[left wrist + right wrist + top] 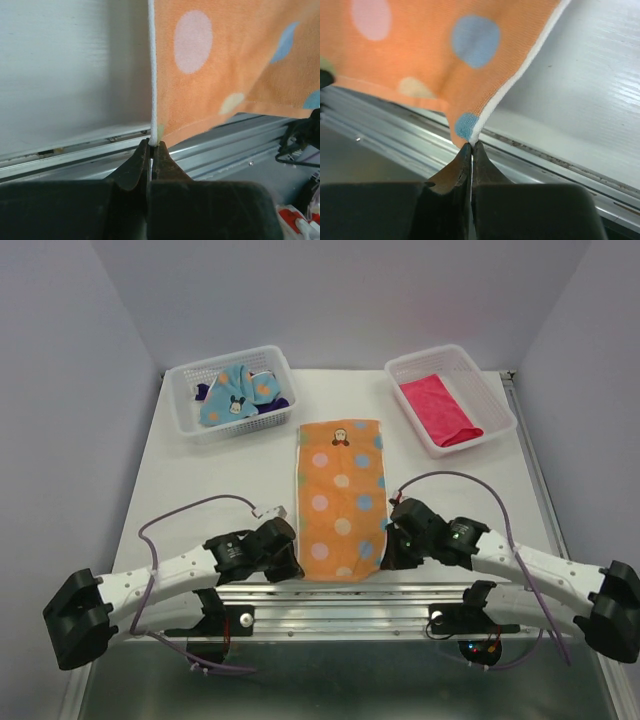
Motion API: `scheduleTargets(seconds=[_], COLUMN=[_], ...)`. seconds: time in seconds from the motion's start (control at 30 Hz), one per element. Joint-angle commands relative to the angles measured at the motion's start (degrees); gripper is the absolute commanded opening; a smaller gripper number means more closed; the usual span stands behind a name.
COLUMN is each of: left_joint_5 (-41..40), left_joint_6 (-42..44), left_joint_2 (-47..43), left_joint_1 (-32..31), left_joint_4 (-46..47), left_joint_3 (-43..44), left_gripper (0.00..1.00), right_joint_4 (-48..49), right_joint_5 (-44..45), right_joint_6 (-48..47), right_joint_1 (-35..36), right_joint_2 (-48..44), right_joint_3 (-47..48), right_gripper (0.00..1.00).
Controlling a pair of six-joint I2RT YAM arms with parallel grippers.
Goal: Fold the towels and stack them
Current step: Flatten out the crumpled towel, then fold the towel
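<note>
So that the spotted orange towel (340,502) can, I judge, fold away evenly, left gripper (151,148) and right gripper (471,148) each pinch one near corner.

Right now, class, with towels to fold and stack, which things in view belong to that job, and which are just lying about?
Belong to the job: orange spotted towel, its near corners pinched by the left gripper and right gripper; blue spotted towel; dark purple towel; pink towel; left basket; right basket.
Just lying about: table; metal rail.
</note>
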Motion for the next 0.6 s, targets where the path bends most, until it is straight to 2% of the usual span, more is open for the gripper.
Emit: scheduleTargets(seconds=[0.0,0.3,0.4,0.57], left_joint_5=[3.2,6.3,5.0,0.4], left_joint_6=[0.4,-3.7,-4.0,-1.6], left_joint_2=[-4.8,-13.6,-13.5,-9.8], left_joint_1=[-0.8,-2.4,-4.4,-4.7], left_joint_4=[-0.1,-3.3,-3.4,-3.6], left_joint_3=[0.4,0.1,1.9,6.3], left_gripper=[0.0,0.0,0.0,0.0], right_joint_4=[-5.1,-10.4,-9.9,-7.3], right_joint_5=[-7.2,-11.2,-10.6,-4.2], right_joint_6=[-2.1,1.3,1.1,0.9], right_joint_1=[0.5,0.4,0.5,0.5], right_joint_2=[-6.3,-18.2,-20.2,-21.2], right_joint_3=[3.0,2.5,1.9,4.3], right_gripper=[0.01,0.01,0.01,0.01])
